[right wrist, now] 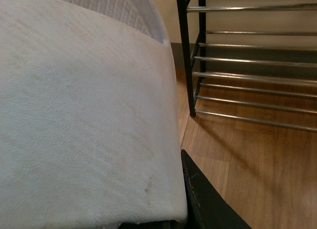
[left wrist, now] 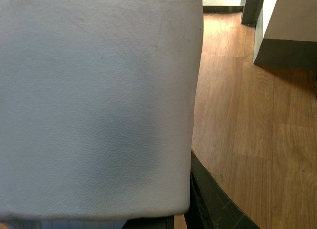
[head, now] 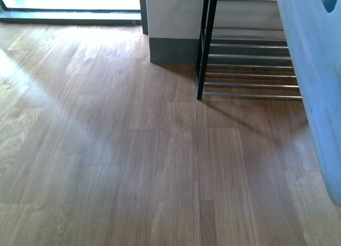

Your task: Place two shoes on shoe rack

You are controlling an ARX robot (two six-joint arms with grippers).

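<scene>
Although only one dark finger (left wrist: 213, 199) of the left gripper (left wrist: 158, 189) shows, the left slipper (left wrist: 94, 100) lies hard against that finger's inner side. Its broad pale strap fills the whole gap where the other finger would be. The strap's edge touches the finger near its tip, so the gripper reads as closed on the strap, with the far finger hidden behind it. Past the finger's outer side runs wooden floor (left wrist: 247, 130). Further out beyond the tip stands the foot of a pale pillar (left wrist: 287, 26) with a dark skirting.

The right gripper (right wrist: 158, 189) looks much alike. One black finger (right wrist: 208, 199) is in sight, and the right slipper (right wrist: 84, 115) presses against its inner side. The strap lies across the gap and a ribbed footbed (right wrist: 119, 8) shows beyond the tip. This gripper too appears clamped on the strap, its second finger out of sight. Near the finger's outer side the rack (right wrist: 184, 50) stands on the floor, its black post nearest and its silver rods running away from it. Slipper and rack do not touch.

In the front view the right slipper (head: 314, 86) hangs upright, clear of the floor (head: 133, 150) and in front of the rack's (head: 204, 54) rods. Neither gripper can be made out there.
</scene>
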